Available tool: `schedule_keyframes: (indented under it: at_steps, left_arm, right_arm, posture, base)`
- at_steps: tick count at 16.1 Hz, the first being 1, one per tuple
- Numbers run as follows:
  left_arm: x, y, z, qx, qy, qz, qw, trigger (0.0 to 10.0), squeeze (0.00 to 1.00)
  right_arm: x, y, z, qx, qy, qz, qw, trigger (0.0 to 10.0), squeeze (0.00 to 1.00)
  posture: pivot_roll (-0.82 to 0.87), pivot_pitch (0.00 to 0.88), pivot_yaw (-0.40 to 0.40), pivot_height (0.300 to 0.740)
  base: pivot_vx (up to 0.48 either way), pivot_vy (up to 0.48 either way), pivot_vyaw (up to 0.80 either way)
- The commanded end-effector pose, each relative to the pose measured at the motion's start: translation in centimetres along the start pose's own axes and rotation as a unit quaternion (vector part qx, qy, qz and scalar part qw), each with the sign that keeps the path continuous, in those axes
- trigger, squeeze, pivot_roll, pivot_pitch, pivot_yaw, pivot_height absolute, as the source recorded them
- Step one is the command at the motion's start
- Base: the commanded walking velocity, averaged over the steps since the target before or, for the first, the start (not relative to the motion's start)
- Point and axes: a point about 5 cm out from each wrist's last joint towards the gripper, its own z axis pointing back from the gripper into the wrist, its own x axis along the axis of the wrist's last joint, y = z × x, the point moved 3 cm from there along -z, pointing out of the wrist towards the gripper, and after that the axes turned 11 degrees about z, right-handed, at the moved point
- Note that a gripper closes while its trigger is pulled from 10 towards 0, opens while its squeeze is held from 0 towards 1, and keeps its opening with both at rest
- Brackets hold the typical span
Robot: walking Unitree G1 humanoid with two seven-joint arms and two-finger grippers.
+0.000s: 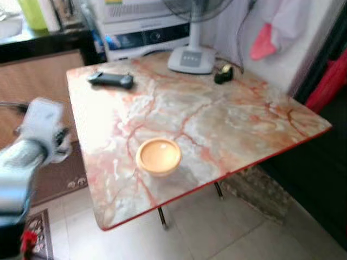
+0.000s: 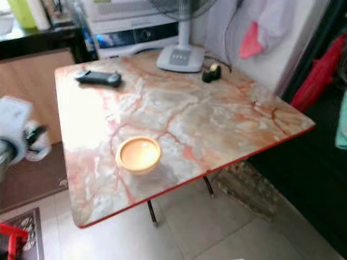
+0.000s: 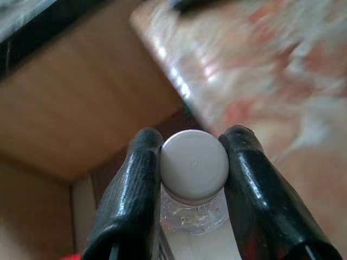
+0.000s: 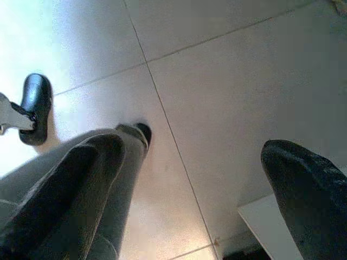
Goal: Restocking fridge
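My left gripper (image 3: 192,140) is shut on a clear plastic bottle (image 3: 191,216), its black fingers (image 3: 135,184) pressing either side of the neck just below the white screw cap (image 3: 194,164). The left arm is raised at the left of the head views, its white wrist block (image 1: 40,125) beside the left edge of the marble-patterned table (image 1: 227,124). My right gripper (image 4: 192,149) hangs low over pale floor tiles (image 4: 227,81), its two fingers (image 4: 81,179) wide apart and holding nothing.
An orange bowl (image 1: 158,156) sits near the table's front edge. At the back lie a black remote (image 1: 111,79), a fan base (image 1: 191,58) and a small dark object (image 1: 223,73). A white appliance (image 1: 143,27) stands behind. A wooden cabinet (image 1: 38,76) is on the left.
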Motion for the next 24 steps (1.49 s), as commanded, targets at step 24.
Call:
schedule_keyframes:
  at_steps: [24]
  left_arm:
    - [-32.5, -8.8, 6.8, -0.054, 0.331, -0.011, 0.942, 10.0, 0.0]
  right_arm:
    - [-0.4, -0.4, 0.1, -0.011, 0.001, -0.037, 0.999, 10.0, 0.0]
  posture:
    - [0.07, 0.0, -0.01, 0.74]
  base:
    - [0.0, 0.0, 0.0]
